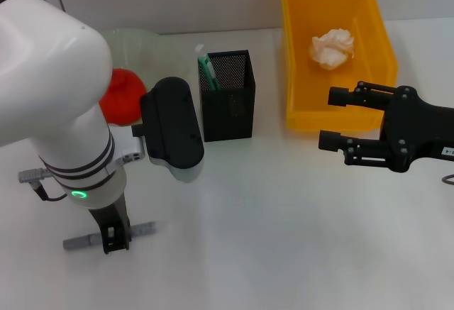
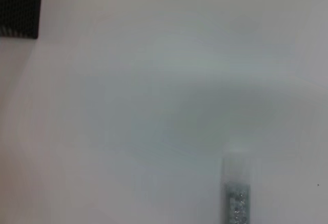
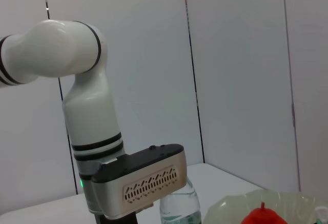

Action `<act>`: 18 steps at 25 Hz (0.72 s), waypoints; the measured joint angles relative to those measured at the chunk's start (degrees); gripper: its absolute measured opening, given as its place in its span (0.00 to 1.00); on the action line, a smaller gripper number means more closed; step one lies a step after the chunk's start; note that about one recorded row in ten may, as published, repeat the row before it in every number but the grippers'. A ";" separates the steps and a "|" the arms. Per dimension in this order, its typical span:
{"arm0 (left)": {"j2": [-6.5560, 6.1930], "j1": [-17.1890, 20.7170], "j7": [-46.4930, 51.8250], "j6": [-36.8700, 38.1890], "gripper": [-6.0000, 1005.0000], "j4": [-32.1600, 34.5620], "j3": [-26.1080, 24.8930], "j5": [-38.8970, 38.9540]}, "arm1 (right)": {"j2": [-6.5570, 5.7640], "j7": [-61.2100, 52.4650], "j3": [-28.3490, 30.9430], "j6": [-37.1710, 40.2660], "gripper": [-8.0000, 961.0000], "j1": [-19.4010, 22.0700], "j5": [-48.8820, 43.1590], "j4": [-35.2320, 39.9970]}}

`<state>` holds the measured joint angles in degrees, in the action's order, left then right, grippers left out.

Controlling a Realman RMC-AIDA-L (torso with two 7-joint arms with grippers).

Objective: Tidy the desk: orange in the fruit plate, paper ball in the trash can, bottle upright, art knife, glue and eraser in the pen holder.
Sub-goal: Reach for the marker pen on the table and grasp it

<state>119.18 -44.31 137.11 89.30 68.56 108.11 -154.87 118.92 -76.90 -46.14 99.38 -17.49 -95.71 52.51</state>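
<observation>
My left gripper (image 1: 115, 240) reaches down onto the grey art knife (image 1: 84, 240), which lies flat on the table; the left wrist view shows the art knife (image 2: 237, 198) close below. The orange (image 1: 119, 97) sits on the clear fruit plate (image 1: 152, 46), partly behind my left arm. The paper ball (image 1: 332, 47) lies in the yellow trash can (image 1: 296, 104). The black mesh pen holder (image 1: 228, 104) holds a green and white item (image 1: 206, 69). The bottle (image 3: 179, 208) stands upright behind my left wrist. My right gripper (image 1: 333, 119) hovers open beside the trash can. Glue and eraser are out of view.
My left forearm and its black wrist housing (image 1: 172, 131) stand just left of the pen holder. The orange (image 3: 262, 217) and plate rim (image 3: 241, 201) also show in the right wrist view. A corner of the pen holder (image 2: 19, 6) shows in the left wrist view.
</observation>
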 joint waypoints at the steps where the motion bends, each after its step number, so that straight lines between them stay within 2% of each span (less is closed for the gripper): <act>1: 0.00 -0.01 0.07 0.00 0.23 0.00 0.00 -0.06 | 0.00 0.00 0.00 0.01 0.79 0.00 0.00 0.00; 7: 0.00 -0.18 0.38 0.31 0.16 -0.22 0.00 -0.07 | 0.00 -0.03 0.00 0.03 0.79 -0.10 0.00 0.05; 18: 0.00 -0.17 0.46 0.52 0.13 -0.08 0.00 0.08 | 0.00 -0.09 0.00 -0.01 0.79 -0.17 0.00 0.15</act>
<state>119.18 -44.47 137.58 89.82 68.47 108.11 -154.78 118.92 -76.99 -46.14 99.37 -17.67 -95.71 52.66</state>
